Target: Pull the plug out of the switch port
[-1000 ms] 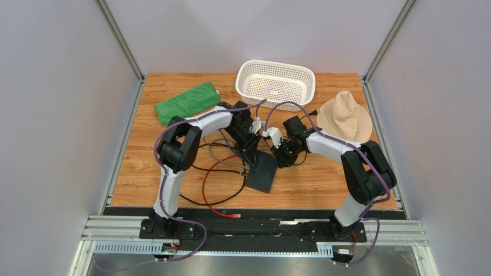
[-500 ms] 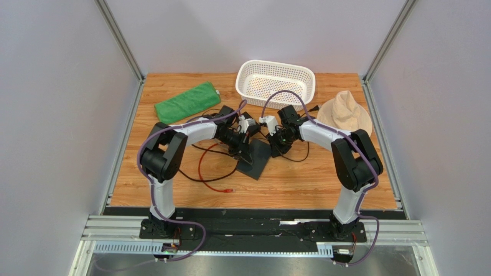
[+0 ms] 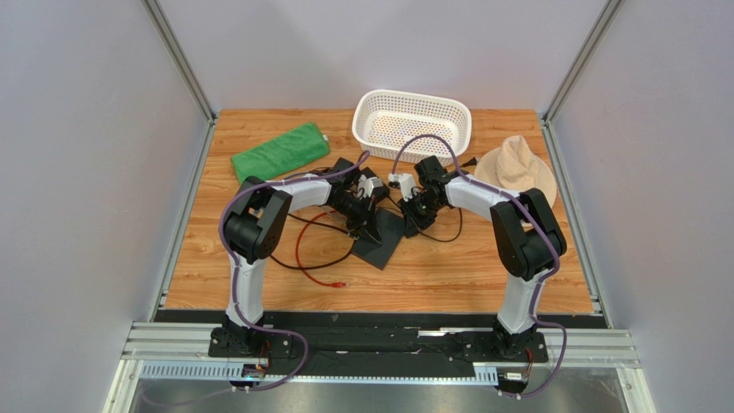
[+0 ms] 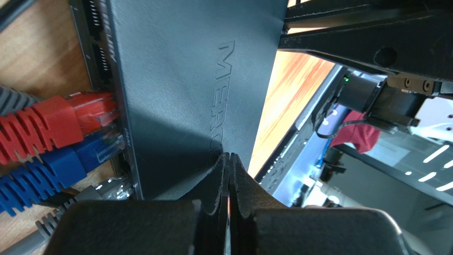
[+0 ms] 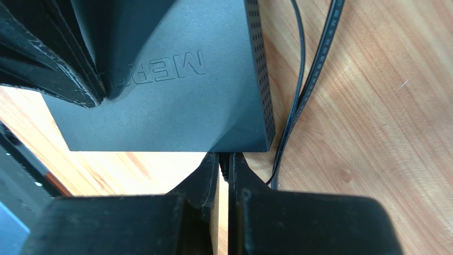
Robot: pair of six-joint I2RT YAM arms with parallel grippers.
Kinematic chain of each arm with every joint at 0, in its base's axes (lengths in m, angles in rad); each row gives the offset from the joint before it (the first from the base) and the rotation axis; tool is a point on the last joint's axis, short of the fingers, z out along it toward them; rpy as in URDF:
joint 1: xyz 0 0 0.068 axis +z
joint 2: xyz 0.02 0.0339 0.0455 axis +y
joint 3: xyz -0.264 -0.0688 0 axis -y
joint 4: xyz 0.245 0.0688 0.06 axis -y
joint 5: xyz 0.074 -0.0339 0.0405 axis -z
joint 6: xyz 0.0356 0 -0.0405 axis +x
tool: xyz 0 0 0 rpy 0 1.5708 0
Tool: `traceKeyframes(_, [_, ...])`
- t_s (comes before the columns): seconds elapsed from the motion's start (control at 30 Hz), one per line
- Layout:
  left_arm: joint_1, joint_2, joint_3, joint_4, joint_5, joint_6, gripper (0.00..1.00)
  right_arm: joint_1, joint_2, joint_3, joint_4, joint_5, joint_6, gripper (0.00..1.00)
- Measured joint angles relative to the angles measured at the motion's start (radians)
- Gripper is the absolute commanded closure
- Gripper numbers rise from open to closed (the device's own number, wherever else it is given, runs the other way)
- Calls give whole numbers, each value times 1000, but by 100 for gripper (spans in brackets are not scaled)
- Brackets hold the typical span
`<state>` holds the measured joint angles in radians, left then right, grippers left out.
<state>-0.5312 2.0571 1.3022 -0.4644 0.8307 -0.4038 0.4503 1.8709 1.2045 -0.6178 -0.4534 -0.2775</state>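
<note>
Both clenched, the left tool (image 4: 229, 159) and right tool (image 5: 223, 159) stand at the switch (image 4: 186, 79); its red plug (image 4: 64, 119) points right, nearer the left tool.

Top camera high behind, looking down over the table (image 3: 448, 275), wrist cameras pressed close — facing one switch (image 4: 181, 79) from opposite sides.

**Switch and right gripper shift farther out**

The flat matte-black rectangular switch (image 3: 381, 243) now lies farther from the arm bases and slightly more to the left. The right gripper (image 5: 223, 158) has moved out with it. The left one's jaws have closed together. The thin red cable (image 3: 301, 249) has slid outward too.
</note>
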Motion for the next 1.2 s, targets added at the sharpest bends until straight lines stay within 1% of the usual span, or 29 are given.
traceKeyframes(0.3, [23,75,67,-19,71,-44,100,-25,7,-20,25,-60,59,100])
traceKeyframes(0.57, [29,95,83,-28,97,-45,100,-62,31,-61,9,-261,64,100])
traceKeyframes(0.8, [29,97,89,-35,95,-45,100,-101,59,-45,-13,-314,72,100])
traceKeyframes(0.97, [32,97,89,-35,95,-45,100,-153,79,-84,5,-418,129,100])
traceKeyframes(1.2, [34,98,89,-36,95,-45,100,-173,37,-151,29,-421,139,100])
